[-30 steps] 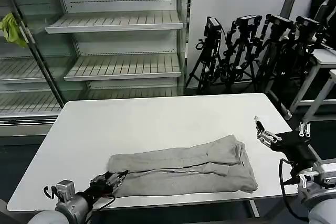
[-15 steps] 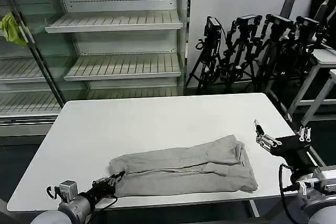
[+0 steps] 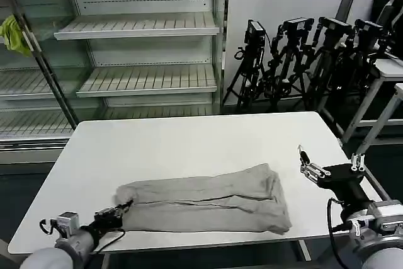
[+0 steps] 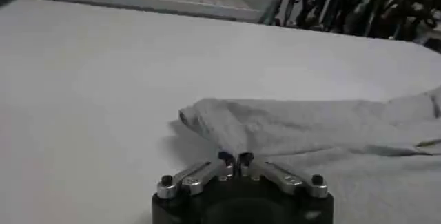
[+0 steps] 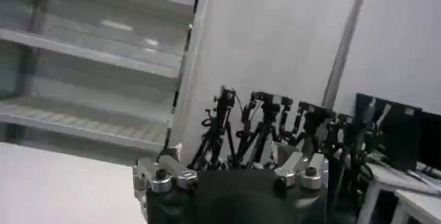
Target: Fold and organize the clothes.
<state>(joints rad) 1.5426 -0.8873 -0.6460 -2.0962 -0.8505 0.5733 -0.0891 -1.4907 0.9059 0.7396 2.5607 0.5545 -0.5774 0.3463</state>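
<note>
Shirt [image 3: 204,203] edge in left tool [image 3: 123,207]

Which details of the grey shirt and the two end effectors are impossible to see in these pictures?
- Light grey folded shirt: print, collar and buttons hidden inside its own folds, head view.
- Shirt's far end: cut off by the picture edge, left wrist view.
- Right end effector: rear part past the picture edge, right wrist view.

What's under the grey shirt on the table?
The folded grey shirt lies flat on the white table, so bare tabletop shows around it. Whatever might sit beneath its layers is covered. The left gripper pinches its edge.
</note>
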